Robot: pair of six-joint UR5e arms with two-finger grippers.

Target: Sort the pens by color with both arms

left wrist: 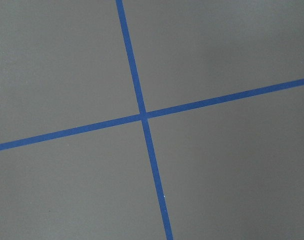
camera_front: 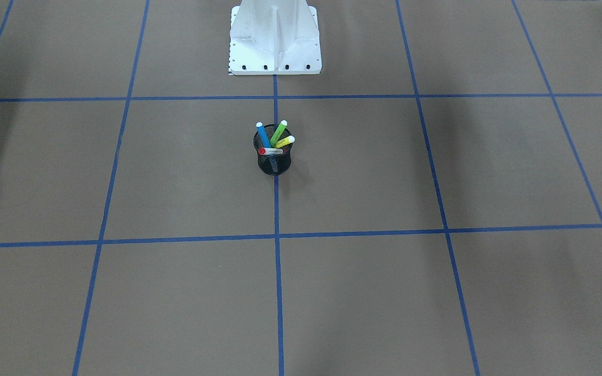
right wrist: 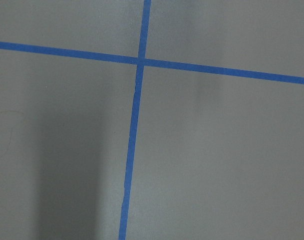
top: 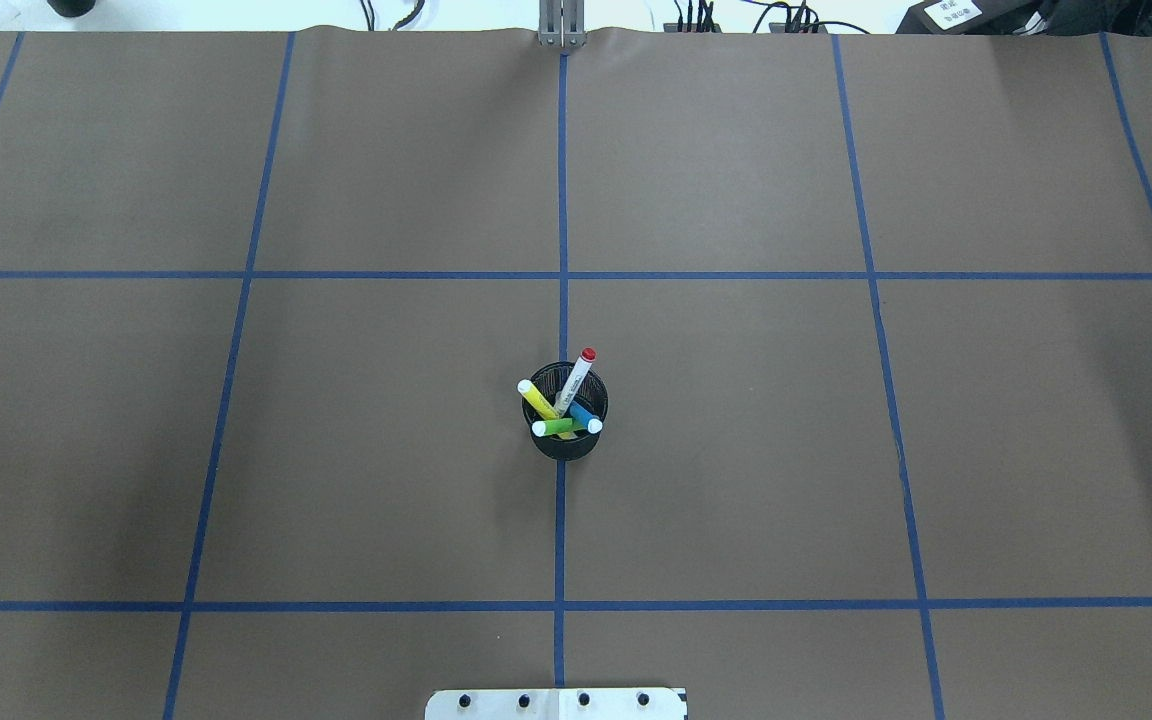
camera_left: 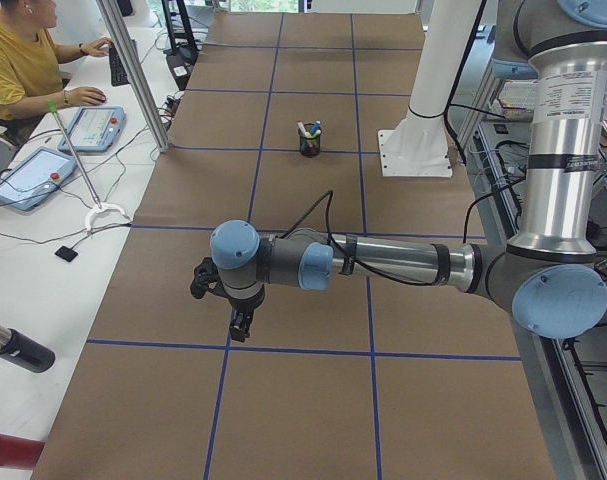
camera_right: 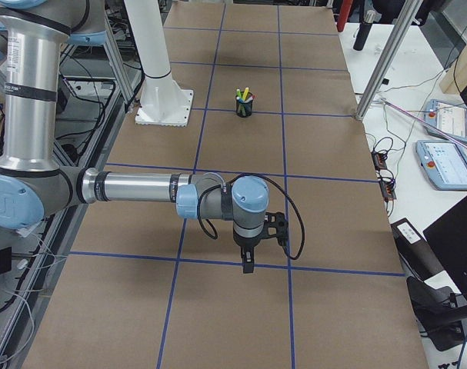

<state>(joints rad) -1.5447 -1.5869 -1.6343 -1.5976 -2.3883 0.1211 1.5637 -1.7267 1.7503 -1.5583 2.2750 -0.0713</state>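
My left tool (camera_left: 240,328) hangs point-down above the bench (camera_left: 313,400), carried on the left arm (camera_left: 383,262), which stretches level across one end. The tool shows only in a side view, so I cannot tell whether its jaws stand apart or together. My right tool (camera_right: 248,263) hangs in the same posture on the right arm (camera_right: 133,188) at the opposite end, and its jaw state is equally undecidable. Each wrist camera shows only brown bench paper and a crossing of blue tape (left wrist: 142,116).

The pens (camera_front: 263,134) stand together in a black mesh cup (top: 566,450). The cup sits on the centre tape line, near the white pedestal (camera_front: 275,36) and well apart from both tools.

Contents of the cup:
- blue pen (top: 586,416)
- green pen (top: 558,427)
- yellow pen (top: 538,400)
- white marker with a red cap (top: 576,378)

All four lean against the rim, with their upper ends above it. The white marker's barrel carries a line of dark print (too small to read).
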